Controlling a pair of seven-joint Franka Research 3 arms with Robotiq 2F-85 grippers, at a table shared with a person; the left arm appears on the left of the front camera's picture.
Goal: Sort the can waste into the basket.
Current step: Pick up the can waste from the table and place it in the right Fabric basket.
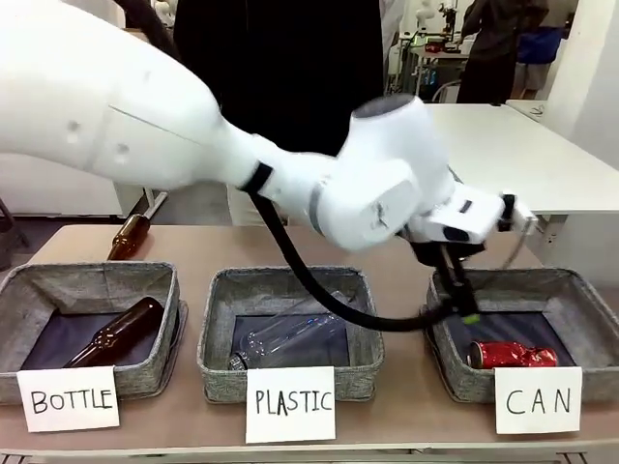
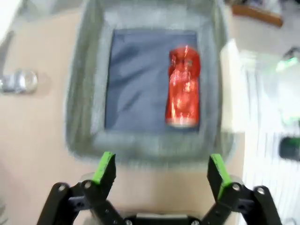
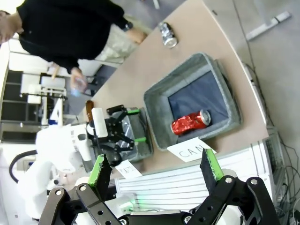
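One can is in: the red can lies on its side inside the basket signed CAN, on the dark lining. Left end effector hangs over the basket's rim, jaws spread wide, nothing between them. Right end effector sits high above the desk, open and empty too. Silver can rests on the desk, outside the basket, on the person's side.

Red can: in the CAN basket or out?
In. The red can lies on its side on the floor of the CAN basket, with the basket's walls all round it.
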